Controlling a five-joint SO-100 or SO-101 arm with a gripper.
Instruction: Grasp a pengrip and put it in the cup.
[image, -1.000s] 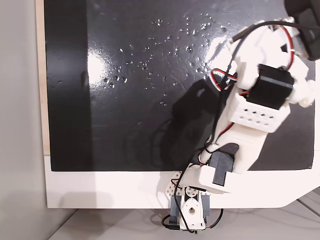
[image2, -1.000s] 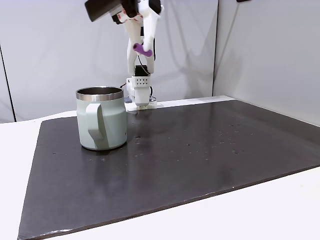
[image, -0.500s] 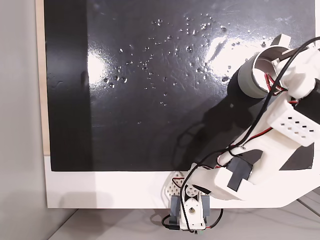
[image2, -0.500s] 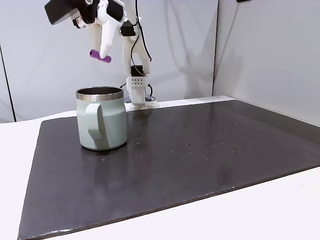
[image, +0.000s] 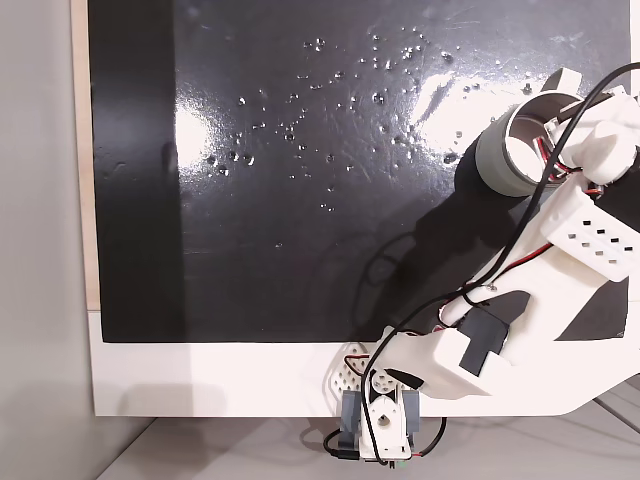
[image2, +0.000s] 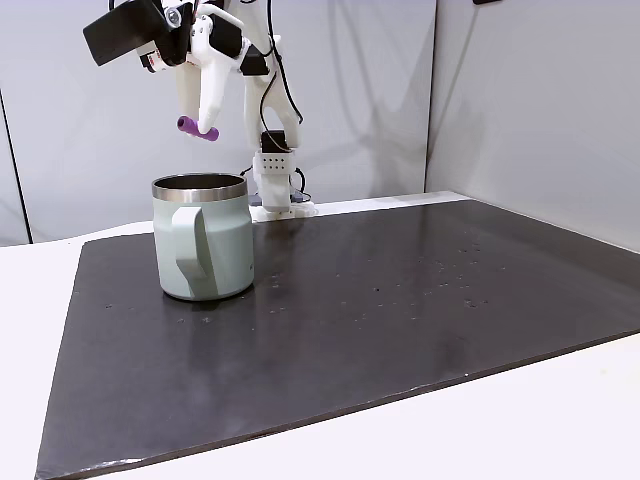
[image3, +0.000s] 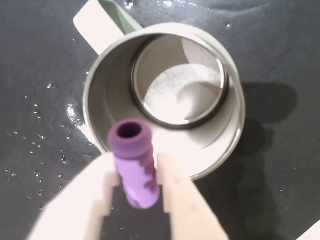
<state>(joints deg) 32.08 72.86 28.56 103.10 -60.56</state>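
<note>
Hand (image3: 134, 186): we are seeing its two white fingers starting to open around the purple pengrip (image3: 134, 165), still holding it at mid-length, one open end pointing toward the camera in the wrist view. In a fixed view we are finding the hand (image2: 206, 128) holding the pengrip (image2: 196, 128) above the cup (image2: 203, 238). Cup: standing upright on the black mat (image2: 400, 300) covering the worktop (image2: 560, 420), steel interior (image3: 185, 90) showing, handle (image2: 188, 250) facing the camera.
</note>
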